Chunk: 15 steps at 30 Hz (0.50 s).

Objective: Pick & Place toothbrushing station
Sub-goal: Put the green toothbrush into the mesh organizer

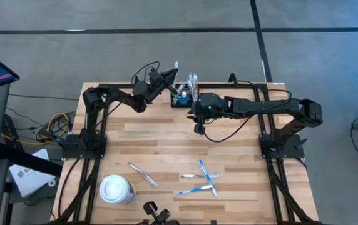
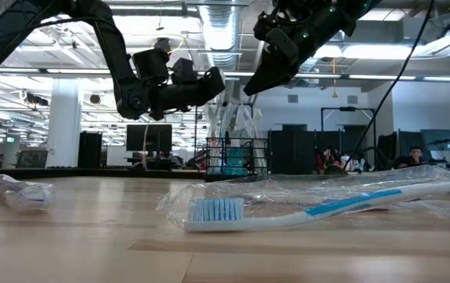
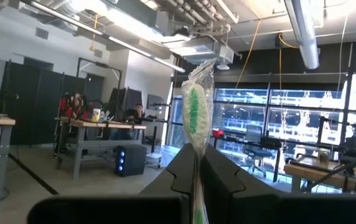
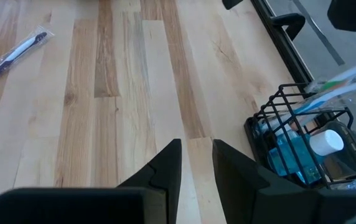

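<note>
The toothbrushing station (image 1: 182, 98), a black wire box, stands on its base near the table's far edge. It holds a blue white-capped bottle (image 4: 302, 146) and wrapped brushes (image 2: 241, 126) standing upright. Just left of it and above the table, my left gripper (image 1: 168, 76) is shut on a wrapped green-bristled toothbrush (image 3: 196, 106). My right gripper (image 1: 198, 127) hangs just near-right of the station (image 4: 290, 118), tilted down toward the table. Its fingers (image 4: 196, 152) stand a little apart with only bare wood between them. My left gripper pinches the wrapped toothbrush's handle (image 3: 195, 180) between its two fingers. The fingers slant upward toward the table's far right. The brush runs out past the fingertips, its green-bristled head (image 3: 195, 109) uppermost inside the clear wrapper. It is lifted clear of the table.
Several blue-and-white toothbrushes (image 1: 201, 178) lie near the table's front, one in its wrapper right before the low camera (image 2: 311, 208). Another wrapped brush (image 1: 143, 175) and a white lidded cup (image 1: 116, 189) sit at the near left. Bare wood lies between these and the station.
</note>
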Each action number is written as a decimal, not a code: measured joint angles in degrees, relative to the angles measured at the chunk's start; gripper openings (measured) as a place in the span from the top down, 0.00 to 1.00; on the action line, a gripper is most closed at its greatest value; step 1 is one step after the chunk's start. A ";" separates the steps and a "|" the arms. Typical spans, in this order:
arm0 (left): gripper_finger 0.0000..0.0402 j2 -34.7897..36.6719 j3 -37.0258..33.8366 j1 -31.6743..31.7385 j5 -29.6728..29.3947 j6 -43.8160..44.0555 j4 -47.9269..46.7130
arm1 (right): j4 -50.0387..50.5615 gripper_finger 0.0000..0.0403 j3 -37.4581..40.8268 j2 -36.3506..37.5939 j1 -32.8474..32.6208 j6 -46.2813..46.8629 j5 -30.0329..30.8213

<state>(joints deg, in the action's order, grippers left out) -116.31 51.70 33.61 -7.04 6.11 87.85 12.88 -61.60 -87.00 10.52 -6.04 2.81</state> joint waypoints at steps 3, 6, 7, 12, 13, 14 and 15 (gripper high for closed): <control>0.99 0.00 0.00 -0.12 0.29 0.21 -0.01 | 0.00 0.80 0.00 0.00 0.00 0.01 0.00; 0.99 0.00 0.00 -0.32 1.12 -0.69 0.00 | 0.00 0.80 0.00 0.00 0.00 0.02 0.00; 0.99 0.00 0.00 -0.41 1.15 -0.90 -0.01 | 0.00 0.80 0.00 0.00 0.00 0.02 0.00; 0.99 0.00 0.00 -0.10 0.64 -1.07 0.01 | 0.00 0.80 0.00 0.00 0.00 0.01 0.00; 0.99 0.00 0.00 -0.11 -0.36 -1.05 0.01 | 0.00 0.80 0.00 0.00 0.00 0.01 0.00; 0.99 0.00 0.00 -0.11 -0.91 -1.08 0.01 | 0.00 0.80 0.00 0.00 0.00 0.02 0.00; 0.99 0.00 0.00 -0.09 -1.10 -1.20 0.01 | 0.00 0.80 0.00 0.00 0.00 0.02 0.00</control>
<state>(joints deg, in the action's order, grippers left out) -116.31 51.70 33.52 -8.14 4.91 87.85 12.88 -61.60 -87.00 10.52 -6.02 2.81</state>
